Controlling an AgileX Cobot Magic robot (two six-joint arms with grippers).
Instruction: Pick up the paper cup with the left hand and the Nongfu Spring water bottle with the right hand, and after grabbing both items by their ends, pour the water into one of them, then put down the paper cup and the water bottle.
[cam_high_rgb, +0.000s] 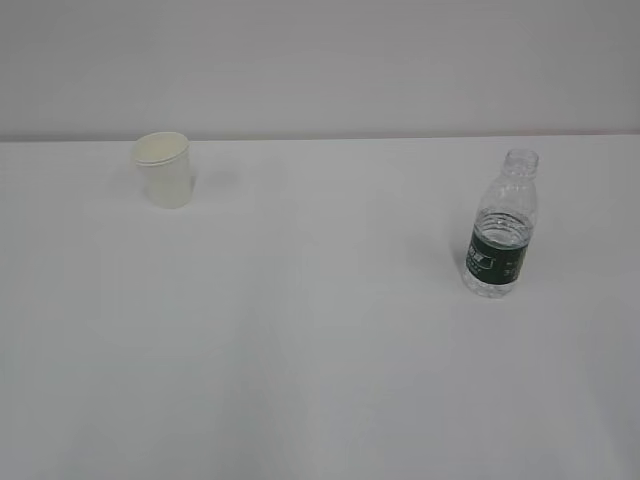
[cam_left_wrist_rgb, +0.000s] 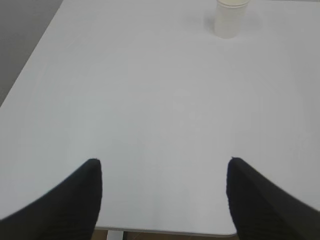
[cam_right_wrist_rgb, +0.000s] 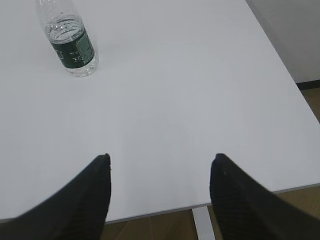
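My left hand (cam_left_wrist_rgb: 162, 172) and right hand (cam_right_wrist_rgb: 160, 167), jaws wide and empty at frame bottom, should square up on the paper cup (cam_left_wrist_rgb: 231, 19) top right and the Nongfu Spring water bottle (cam_right_wrist_rgb: 71, 42) top left before I close.

Paper cup (cam_left_wrist_rgb: 231, 19) rim cut off by top edge, left wrist view. Water bottle (cam_right_wrist_rgb: 70, 42) neck cut off at top, right wrist view. Label (cam_high_rgb: 497, 257) marks too small to read.
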